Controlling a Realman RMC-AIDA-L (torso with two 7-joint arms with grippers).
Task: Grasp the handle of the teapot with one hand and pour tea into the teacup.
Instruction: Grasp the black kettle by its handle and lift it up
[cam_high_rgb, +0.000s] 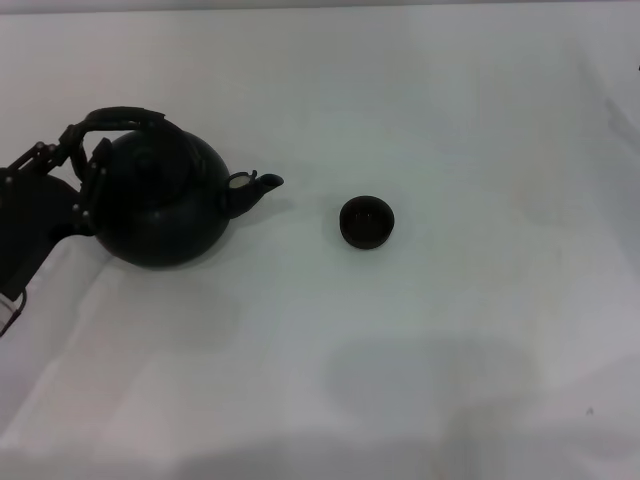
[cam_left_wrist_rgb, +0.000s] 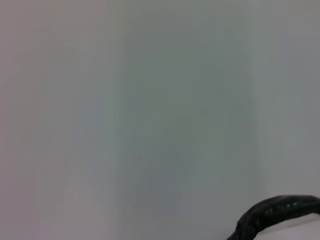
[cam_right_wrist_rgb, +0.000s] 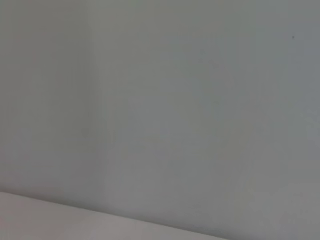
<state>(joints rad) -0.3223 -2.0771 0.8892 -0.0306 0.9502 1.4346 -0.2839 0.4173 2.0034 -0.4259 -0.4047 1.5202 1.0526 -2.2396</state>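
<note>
In the head view the teapot (cam_high_rgb: 165, 200) stood on the white desk (cam_high_rgb: 450, 340) at the robot's left side, upright, with its short spout (cam_high_rgb: 255, 187) turned toward the teacup (cam_high_rgb: 367, 221). The teacup sat on the desk to the right of the spout, apart from it, with bare white surface between them, and its opening faced up. The handle (cam_high_rgb: 120, 119) arched over the top of the teapot. The left gripper (cam_high_rgb: 85, 165) came in from the left edge of this view and met the left end of the handle, close against the side of the pot. Its dark parts merged with the black pot there, so I could not tell if its fingers were closed on the handle or only placed around it. The left wrist view showed something that the head view did not show so near: a rough, dark curved piece of the handle (cam_left_wrist_rgb: 277, 212) at one corner, seen against a plain pale surface. This view did not show the teapot body, the teacup or the fingers of the gripper. The right wrist view showed only a plain pale surface with a lighter band along one edge, and none of the task's things were in it. The right gripper did not appear in any of the three views.
</note>
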